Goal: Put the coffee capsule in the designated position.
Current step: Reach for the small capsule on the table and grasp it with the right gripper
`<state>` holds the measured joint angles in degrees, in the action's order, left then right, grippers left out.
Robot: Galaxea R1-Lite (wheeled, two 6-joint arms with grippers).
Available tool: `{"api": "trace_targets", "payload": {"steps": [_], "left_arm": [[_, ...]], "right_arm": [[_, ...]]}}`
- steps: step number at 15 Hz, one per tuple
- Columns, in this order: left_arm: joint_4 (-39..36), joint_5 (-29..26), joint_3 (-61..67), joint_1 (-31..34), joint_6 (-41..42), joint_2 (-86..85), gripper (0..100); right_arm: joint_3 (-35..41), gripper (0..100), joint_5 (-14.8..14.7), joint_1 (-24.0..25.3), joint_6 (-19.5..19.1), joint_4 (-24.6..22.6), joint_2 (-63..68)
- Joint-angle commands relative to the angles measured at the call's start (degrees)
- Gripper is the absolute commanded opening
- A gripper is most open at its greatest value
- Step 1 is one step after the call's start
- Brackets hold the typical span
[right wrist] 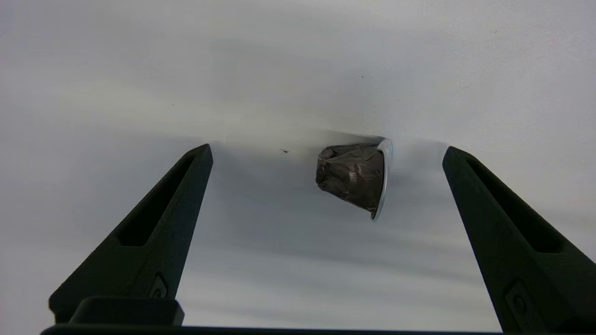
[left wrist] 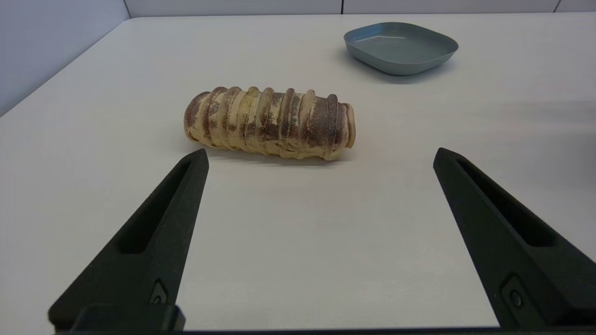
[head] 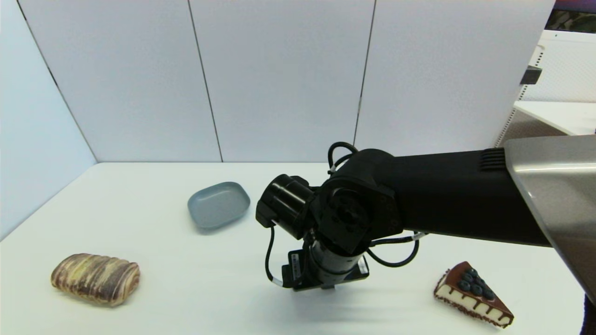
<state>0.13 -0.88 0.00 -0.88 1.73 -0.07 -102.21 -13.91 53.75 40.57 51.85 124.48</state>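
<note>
Between spread fingers, coffee capsule [right wrist: 355,177] sideways.

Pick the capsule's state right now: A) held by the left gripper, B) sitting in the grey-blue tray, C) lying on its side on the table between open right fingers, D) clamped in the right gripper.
C: the coffee capsule lies on its side on the white table, untouched, between the spread fingers of the right gripper.

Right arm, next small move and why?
Probably close the right gripper on the coffee capsule. Its jaws are wide open, and the capsule lies on its side on the white table between them, nearer one finger and touching neither. The left gripper is idle near the bread roll.
</note>
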Motion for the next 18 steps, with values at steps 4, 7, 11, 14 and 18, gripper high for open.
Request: {"api": "trace_targets", "payload": {"steps": [4, 7, 11, 14, 18], "left_arm": [[0.04, 0.0, 0.0, 0.0, 0.03, -0.01, 100], [0.04, 0.0, 0.0, 0.0, 0.03, -0.01, 100], [-0.05, 0.0, 0.0, 0.0, 0.03, 0.07, 100], [-0.05, 0.0, 0.0, 0.0, 0.03, 0.07, 100], [0.04, 0.0, 0.0, 0.0, 0.03, -0.01, 100]], "right_arm": [[0.6, 100, 0.02, -0.22, 0.3, 0.27, -0.03], [0.96, 100, 0.02, -0.31, 0.21, 0.27, -0.03], [1.04, 100, 0.46, -0.4, 0.3, 0.36, -0.03], [0.96, 100, 0.46, -0.4, 0.21, 0.27, 0.06], [1.04, 0, 0.46, -0.4, 0.56, 0.27, 0.33]]}}
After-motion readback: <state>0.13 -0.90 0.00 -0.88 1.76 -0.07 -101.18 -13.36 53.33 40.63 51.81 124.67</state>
